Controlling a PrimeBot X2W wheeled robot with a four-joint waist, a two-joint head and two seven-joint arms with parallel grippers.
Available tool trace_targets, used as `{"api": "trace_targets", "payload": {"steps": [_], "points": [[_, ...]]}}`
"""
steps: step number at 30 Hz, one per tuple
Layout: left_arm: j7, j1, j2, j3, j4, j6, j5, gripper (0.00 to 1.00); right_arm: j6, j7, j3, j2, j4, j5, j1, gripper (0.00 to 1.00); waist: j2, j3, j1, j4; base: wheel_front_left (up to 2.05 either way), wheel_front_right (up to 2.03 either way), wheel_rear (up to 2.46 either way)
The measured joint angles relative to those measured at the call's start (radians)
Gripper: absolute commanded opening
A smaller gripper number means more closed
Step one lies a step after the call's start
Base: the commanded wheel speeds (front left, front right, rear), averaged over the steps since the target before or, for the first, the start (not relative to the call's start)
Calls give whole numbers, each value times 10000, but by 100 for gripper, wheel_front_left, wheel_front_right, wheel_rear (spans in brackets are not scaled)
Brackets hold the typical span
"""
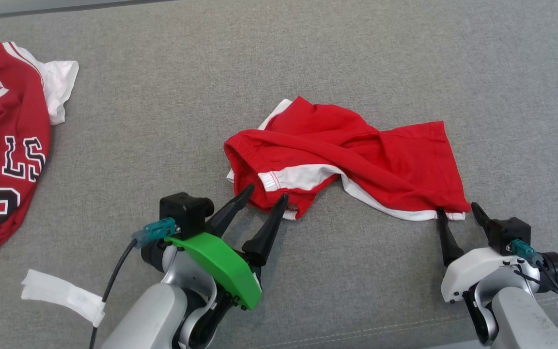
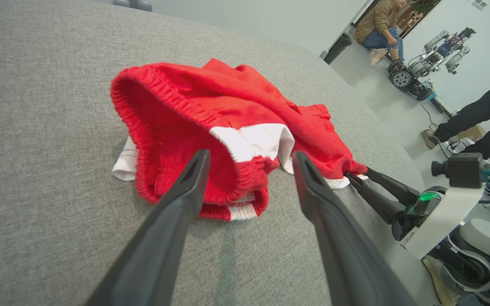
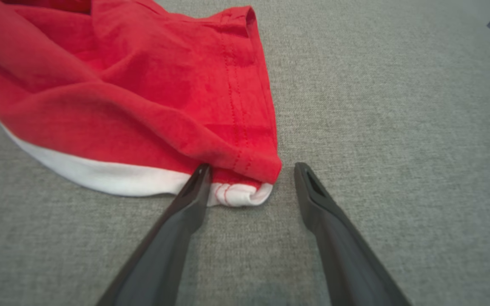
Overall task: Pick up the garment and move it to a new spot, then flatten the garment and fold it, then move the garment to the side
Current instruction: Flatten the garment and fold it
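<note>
A pair of red shorts (image 1: 347, 155) with white side stripes lies crumpled and twisted on the grey fabric surface (image 1: 279, 63). Its elastic waistband (image 2: 151, 110) gapes toward my left gripper (image 1: 265, 192), which stands open right at the waistband's near edge with nothing between its fingers. My right gripper (image 1: 456, 208) is open too, its fingertips straddling the near right hem corner (image 3: 245, 191) of the shorts without closing on it. The left wrist view also catches the right gripper (image 2: 357, 174) at that corner.
A red and white basketball jersey (image 1: 3, 145) lies at the far left. A strip of white tape (image 1: 61, 293) sits near the left arm. Past the surface's far edge, a seated person (image 2: 381, 23), another person's legs (image 2: 479, 114) and a wheeled robot (image 2: 432, 59).
</note>
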Motion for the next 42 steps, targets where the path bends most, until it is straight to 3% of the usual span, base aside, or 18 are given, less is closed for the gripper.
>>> {"api": "trace_targets", "payload": {"steps": [16, 20, 24, 29, 42], "points": [[466, -307, -71, -313, -527, -54, -171, 100, 96, -255, 90, 98, 637, 186, -326, 100, 0, -55, 0, -92, 0, 0, 0], [481, -306, -86, -303, -531, -17, -176, 100, 182, -316, 161, 155, 731, 311, -327, 84, 0, -56, 0, -124, 0, 0, 0], [558, -305, -86, -261, -431, 142, -176, 100, 270, -341, 265, 222, 786, 313, -368, 79, 0, -26, 0, -233, 0, 0, 0], [548, -307, 79, 36, -249, 483, 178, 100, 313, -345, 316, 272, 892, 355, -483, 84, 0, -9, 0, -394, 0, 0, 0], [589, -294, 90, 123, -98, 759, 184, 100, 309, -430, 263, 314, 999, 418, -512, 89, 0, 10, 0, -487, 0, 0, 0]]}}
